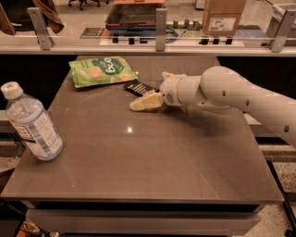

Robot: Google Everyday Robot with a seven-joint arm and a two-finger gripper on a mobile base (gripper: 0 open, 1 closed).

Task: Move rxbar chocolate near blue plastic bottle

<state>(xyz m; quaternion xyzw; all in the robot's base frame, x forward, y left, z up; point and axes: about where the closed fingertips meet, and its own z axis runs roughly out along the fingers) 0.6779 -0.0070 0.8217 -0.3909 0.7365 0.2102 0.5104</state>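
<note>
One arm, jaws beside rxbar chocolate; blue plastic bottle well apart.

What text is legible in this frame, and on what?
No text reads with certainty.
green snack pouch: large white lettering, too blurred.
rxbar chocolate, just behind the gripper: white lettering, blurred.
blue plastic bottle label: blurred.
cardboard box label: too small.
</note>
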